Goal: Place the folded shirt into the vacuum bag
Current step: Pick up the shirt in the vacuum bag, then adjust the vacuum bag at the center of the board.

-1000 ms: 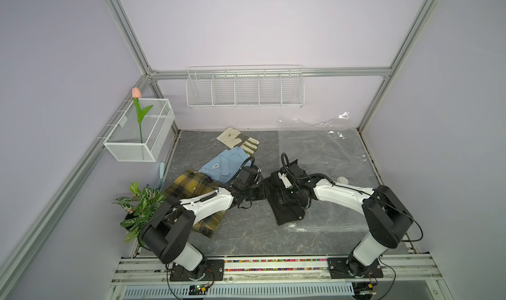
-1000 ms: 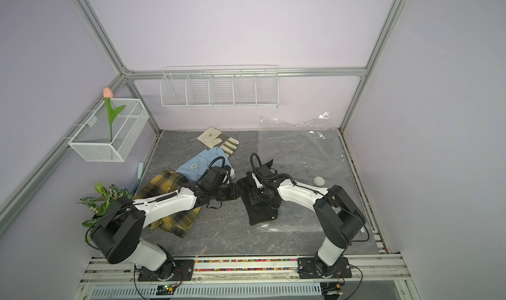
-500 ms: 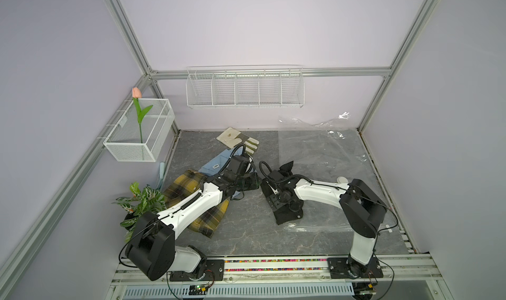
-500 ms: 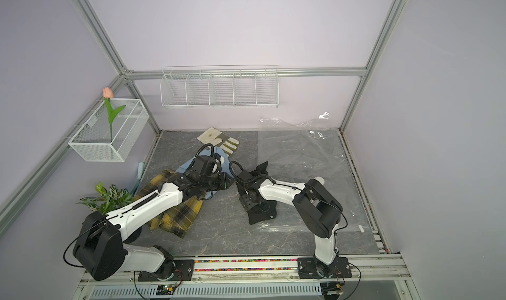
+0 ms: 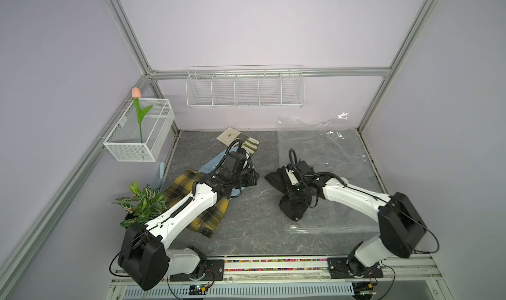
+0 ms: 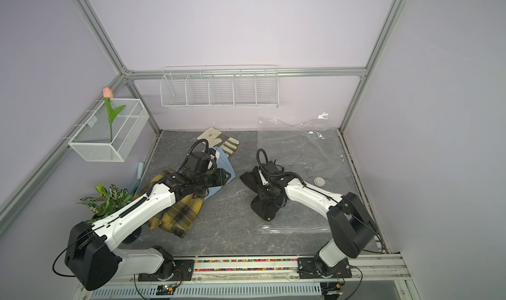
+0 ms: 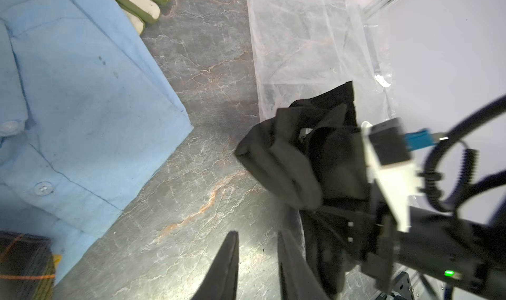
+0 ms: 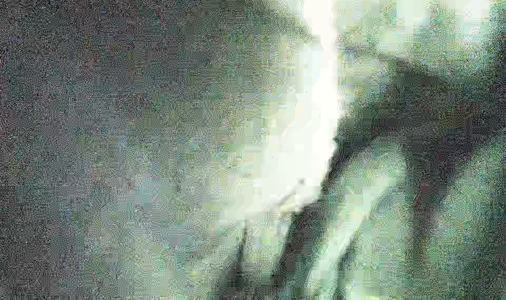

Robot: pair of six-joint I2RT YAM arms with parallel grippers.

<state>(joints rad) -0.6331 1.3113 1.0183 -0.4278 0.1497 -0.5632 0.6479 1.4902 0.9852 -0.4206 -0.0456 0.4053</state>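
Black shirt (image 5: 294,208) drapes over the right claw (image 5: 278,179).

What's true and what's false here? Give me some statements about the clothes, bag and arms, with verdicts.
1. The left gripper holds the blue shirt. False: its fingers are apart, only bare table between them.
2. The black shirt lies at the edge of the clear bag, at the tip of the right arm. True.
3. The pink flower lies on the table. False: it stands upright in the small basket on the side wall.
4. Work gloves lie behind the blue shirt. True.
5. The yellow checked cloth is inside the bag. False: it lies under the left arm, away from the bag.
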